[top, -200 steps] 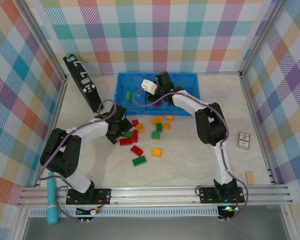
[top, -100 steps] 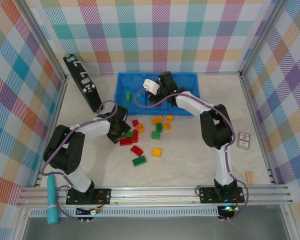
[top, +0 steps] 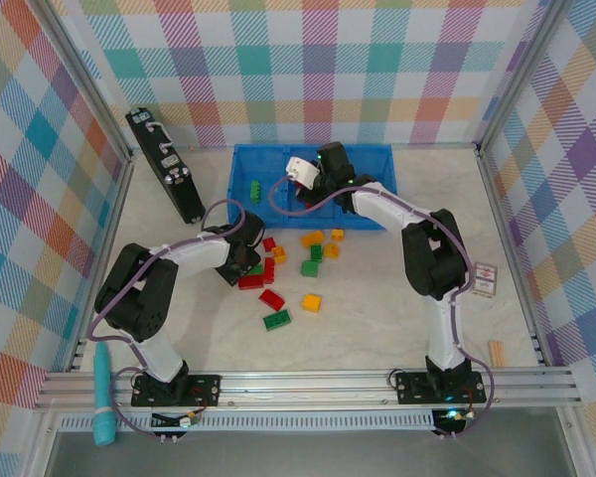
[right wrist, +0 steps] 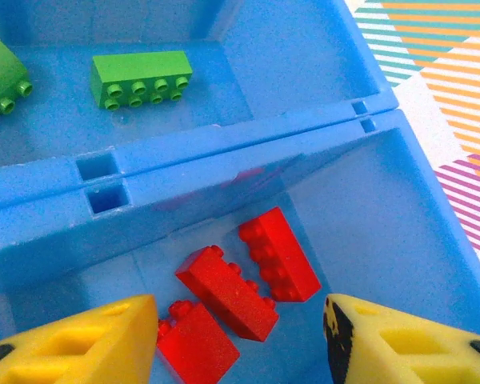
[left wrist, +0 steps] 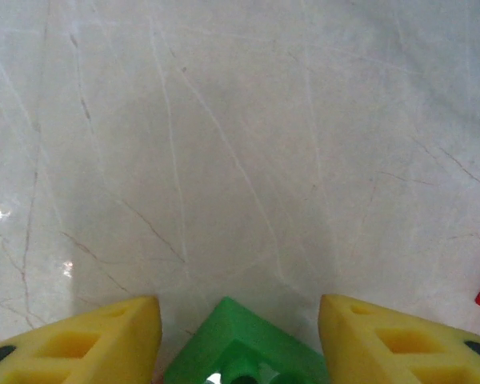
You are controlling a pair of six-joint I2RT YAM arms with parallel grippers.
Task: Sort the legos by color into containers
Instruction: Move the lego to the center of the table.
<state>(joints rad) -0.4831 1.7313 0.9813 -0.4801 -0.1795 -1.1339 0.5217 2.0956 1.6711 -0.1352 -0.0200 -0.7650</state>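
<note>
My left fingers (left wrist: 80, 344) flanked a green brick (left wrist: 244, 352), pinching or not I couldn't tell; right fingers (right wrist: 72, 336) stood spread over studded red bricks (right wrist: 228, 292).

Place: a robotics lab test cell.
Walls: pastel plaid panels (top: 318, 70) enclosed the table on three sides.
Frame: aluminium rails (top: 308, 383) ran along the near edge.
Fixtures: two arm bases (top: 174, 386) (top: 439, 384) were bolted there.
Surface: pale marble-look tabletop (top: 377, 318).

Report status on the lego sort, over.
Left gripper astride a green lego on the table, grip unconfirmed. Right gripper open over the tray's red compartment, three red legos inside. Nothing seen in the way.
</note>
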